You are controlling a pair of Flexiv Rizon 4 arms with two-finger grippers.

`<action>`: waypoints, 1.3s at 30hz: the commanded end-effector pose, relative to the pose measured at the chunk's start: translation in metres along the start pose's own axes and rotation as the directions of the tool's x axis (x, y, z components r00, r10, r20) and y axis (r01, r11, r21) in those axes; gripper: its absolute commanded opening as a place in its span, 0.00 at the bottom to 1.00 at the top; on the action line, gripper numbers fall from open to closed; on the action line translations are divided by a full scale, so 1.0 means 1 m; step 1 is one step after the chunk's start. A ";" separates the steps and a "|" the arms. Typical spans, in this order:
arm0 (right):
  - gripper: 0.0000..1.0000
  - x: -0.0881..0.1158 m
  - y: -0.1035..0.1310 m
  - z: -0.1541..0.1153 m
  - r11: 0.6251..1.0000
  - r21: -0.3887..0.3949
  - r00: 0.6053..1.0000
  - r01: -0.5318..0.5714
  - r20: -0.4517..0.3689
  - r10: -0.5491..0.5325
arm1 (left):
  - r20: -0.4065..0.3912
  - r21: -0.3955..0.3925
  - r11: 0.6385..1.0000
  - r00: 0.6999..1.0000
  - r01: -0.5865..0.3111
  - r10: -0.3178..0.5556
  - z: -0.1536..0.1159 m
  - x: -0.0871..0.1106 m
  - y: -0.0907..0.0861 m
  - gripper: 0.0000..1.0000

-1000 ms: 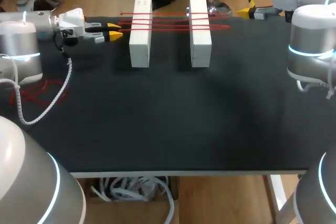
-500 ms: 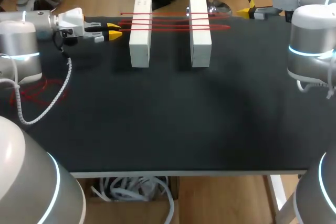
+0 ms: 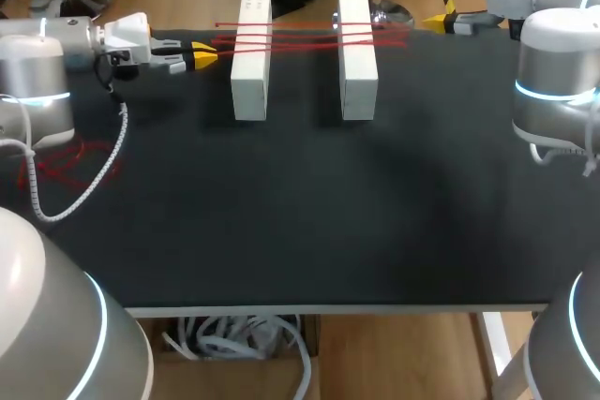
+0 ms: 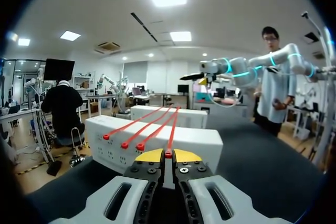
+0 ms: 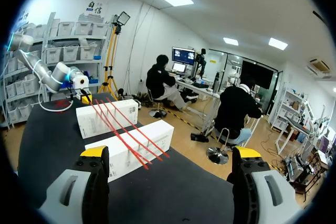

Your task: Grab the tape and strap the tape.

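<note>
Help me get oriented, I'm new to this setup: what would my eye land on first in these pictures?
The red tapes stretched side by side across two white blocks at the far side of the black table stand out most. The left gripper, at the tapes' left ends, is shut on the end of one tape, while the right gripper stands open off their other ends, holding nothing.

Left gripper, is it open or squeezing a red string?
Shut. The left gripper pinches the end of one red string between its touching yellow tips.
</note>
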State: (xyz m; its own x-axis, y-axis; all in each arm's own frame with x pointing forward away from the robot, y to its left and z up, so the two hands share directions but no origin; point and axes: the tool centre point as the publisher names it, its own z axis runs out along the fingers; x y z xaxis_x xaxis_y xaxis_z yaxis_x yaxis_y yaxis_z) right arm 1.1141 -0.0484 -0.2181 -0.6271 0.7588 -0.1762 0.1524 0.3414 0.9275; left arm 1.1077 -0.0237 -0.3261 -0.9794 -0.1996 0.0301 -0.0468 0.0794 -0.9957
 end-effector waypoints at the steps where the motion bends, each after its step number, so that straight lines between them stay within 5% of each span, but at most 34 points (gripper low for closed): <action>1: 1.00 -0.001 0.000 0.000 1.000 0.000 1.000 0.000 -0.002 0.000 | -0.012 0.005 1.000 1.000 -0.006 0.006 -0.002 0.000 -0.001 0.00; 25: 1.00 -0.001 0.000 0.000 1.000 0.000 1.000 0.000 -0.002 0.000 | -0.007 0.176 0.983 0.999 0.043 -0.042 0.005 0.050 -0.062 0.00; 39: 1.00 -0.001 0.000 0.000 1.000 0.000 1.000 0.000 -0.002 0.000 | -0.060 0.389 0.916 0.995 0.098 -0.081 0.007 0.088 -0.110 0.00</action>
State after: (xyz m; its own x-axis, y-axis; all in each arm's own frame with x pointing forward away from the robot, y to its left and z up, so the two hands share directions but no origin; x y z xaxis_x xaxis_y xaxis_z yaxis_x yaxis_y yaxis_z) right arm 1.1141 -0.0485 -0.2181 -0.6271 0.7587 -0.1762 0.1523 0.3413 0.9275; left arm 1.0354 -0.0543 -0.2153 -0.9868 -0.1193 0.1094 -0.0665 -0.3169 -0.9461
